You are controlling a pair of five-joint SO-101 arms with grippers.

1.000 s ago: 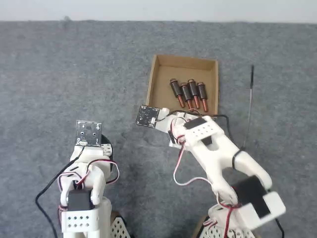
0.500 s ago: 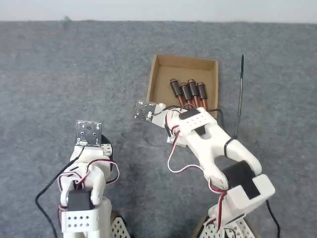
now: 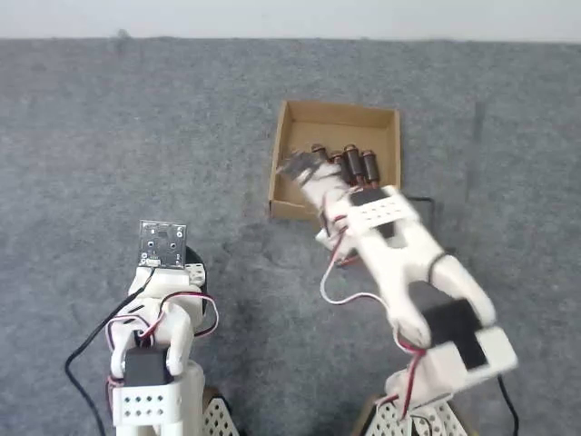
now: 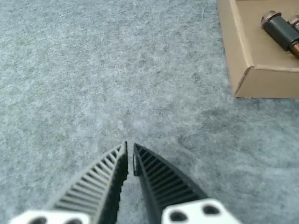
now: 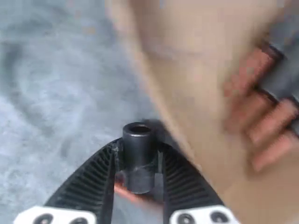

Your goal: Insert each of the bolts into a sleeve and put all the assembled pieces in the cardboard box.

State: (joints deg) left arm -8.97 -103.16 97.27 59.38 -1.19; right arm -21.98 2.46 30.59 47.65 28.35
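Clamping a black sleeve (image 5: 138,163), with a copper bolt (image 5: 122,189) lying beneath it, in the right pincer (image 5: 138,148) just in front of the cardboard box (image 3: 336,111). Holding the left pincer (image 4: 130,146) almost closed and empty over the grey desk (image 4: 70,70), left of the box. Lying side by side inside the box: several assembled pieces (image 3: 352,162).

The bench (image 3: 136,118) is covered all over with a fuzzy gray mat (image 4: 70,70), like thin carpet, and up close it looks speckled and a bit rough. Past the far edge of the mat there is a plain pale strip (image 3: 290,18), which could be a wall or something else. The light is soft and even, and the shadows on the mat are faint.
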